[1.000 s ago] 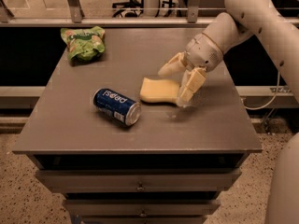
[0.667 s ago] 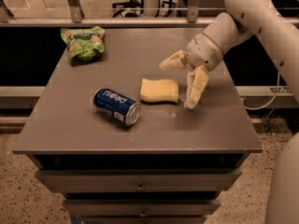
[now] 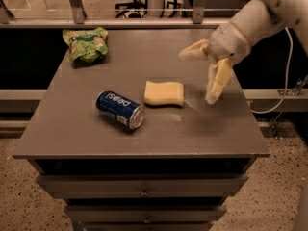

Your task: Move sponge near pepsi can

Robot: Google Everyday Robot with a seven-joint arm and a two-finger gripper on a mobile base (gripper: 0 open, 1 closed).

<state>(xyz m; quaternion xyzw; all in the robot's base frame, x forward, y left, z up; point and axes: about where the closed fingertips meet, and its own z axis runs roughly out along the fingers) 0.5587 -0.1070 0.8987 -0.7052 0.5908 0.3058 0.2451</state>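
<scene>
The pale yellow sponge [image 3: 164, 93] lies flat on the grey table [image 3: 144, 129], just right of the pepsi can [image 3: 120, 109]. The blue can lies on its side, its silver top facing front right. A small gap separates can and sponge. My gripper [image 3: 196, 76] hangs to the right of the sponge, raised above the table. Its cream fingers [image 3: 217, 80] are spread wide and hold nothing.
A green snack bag [image 3: 85, 44] lies at the table's back left corner. Drawers [image 3: 143, 192] sit below the tabletop. A rail and chair legs stand behind the table. A cable hangs at the right.
My gripper has drawn back from the sponge, moving right and upward. The sponge now lies free on the table. The can has not moved.
</scene>
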